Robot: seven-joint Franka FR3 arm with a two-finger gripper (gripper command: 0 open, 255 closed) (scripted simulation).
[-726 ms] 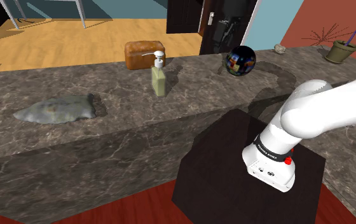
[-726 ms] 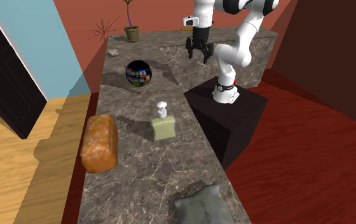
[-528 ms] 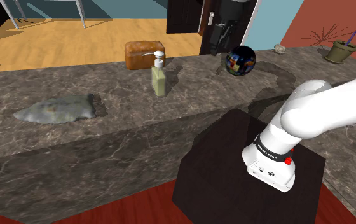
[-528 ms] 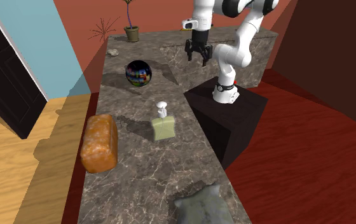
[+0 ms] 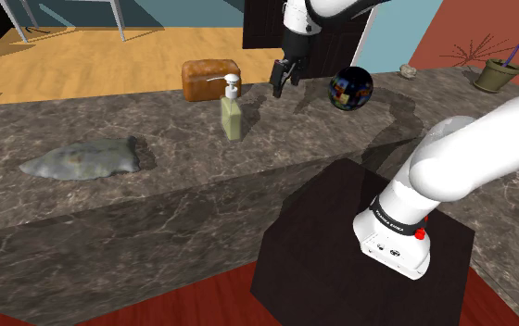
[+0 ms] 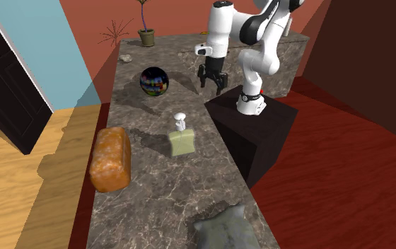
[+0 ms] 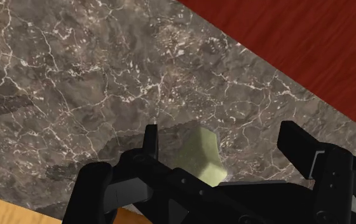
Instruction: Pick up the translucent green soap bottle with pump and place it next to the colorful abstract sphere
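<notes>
I am holding my gripper in the air above the marble counter, its two black fingers standing apart with nothing between them in contact. In the second exterior view the gripper is hanging over the counter's stand-side edge, just beside the dark stand, fingers pointing down.

The soap bottle is standing upright on the counter, about midway between its two long edges, pale green with a white pump on top. I am not touching it. Through my wrist camera its pale green body is showing beyond my fingers, resting on the marble.

A brown bread loaf is lying at the counter's long edge away from the stand, near the bottle but apart from it. The colourful sphere is sitting closer to that same edge than to the stand-side one, further along towards the end of the counter where a potted plant is standing near the corner. The sphere and the bottle are well apart, and my gripper is hovering between them. A grey lump is lying towards the counter's opposite end.
</notes>
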